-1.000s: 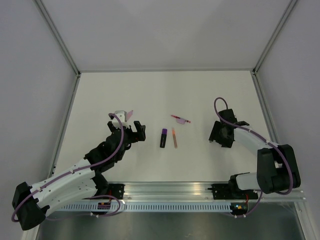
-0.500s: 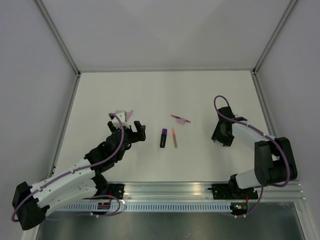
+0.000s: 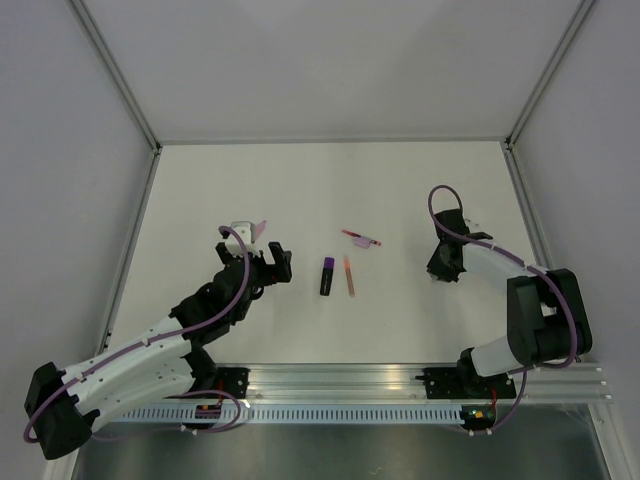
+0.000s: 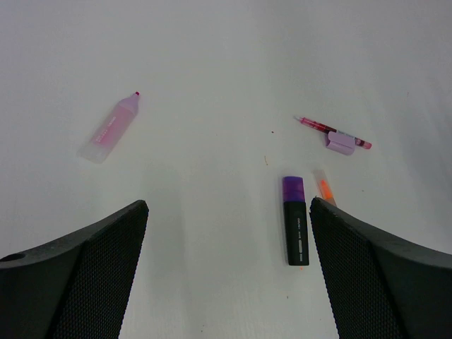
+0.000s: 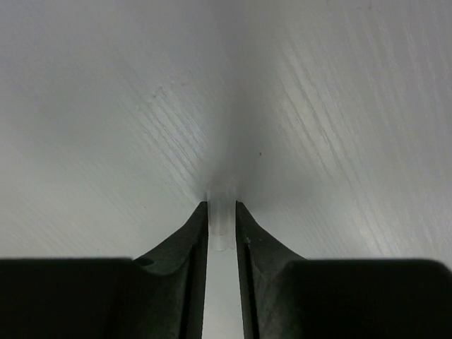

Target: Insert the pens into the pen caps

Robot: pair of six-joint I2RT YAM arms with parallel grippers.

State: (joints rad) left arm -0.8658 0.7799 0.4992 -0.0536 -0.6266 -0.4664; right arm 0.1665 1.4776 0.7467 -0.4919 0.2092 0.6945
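A black pen with a purple end (image 3: 327,276) (image 4: 296,224) lies mid-table, with a thin orange pen (image 3: 348,276) (image 4: 323,189) just to its right. Further back lies a thin pink pen (image 3: 361,238) (image 4: 332,131) with a lilac pen cap (image 4: 341,143) against it. A pale pink pen (image 3: 259,230) (image 4: 109,131) lies at the left. My left gripper (image 3: 277,262) (image 4: 227,205) hangs open and holds nothing, left of the black pen. My right gripper (image 3: 440,272) (image 5: 222,208) points down at the table on the right, jaws shut on a small pale translucent pen cap (image 5: 222,220).
Metal frame posts (image 3: 140,120) and grey walls enclose the white table (image 3: 320,190). An aluminium rail (image 3: 340,382) with the arm bases runs along the near edge. Purple cables (image 3: 440,200) loop along both arms.
The right gripper has closed from wide open onto the pale cap and shifted slightly back. The left arm and the pens have not moved.
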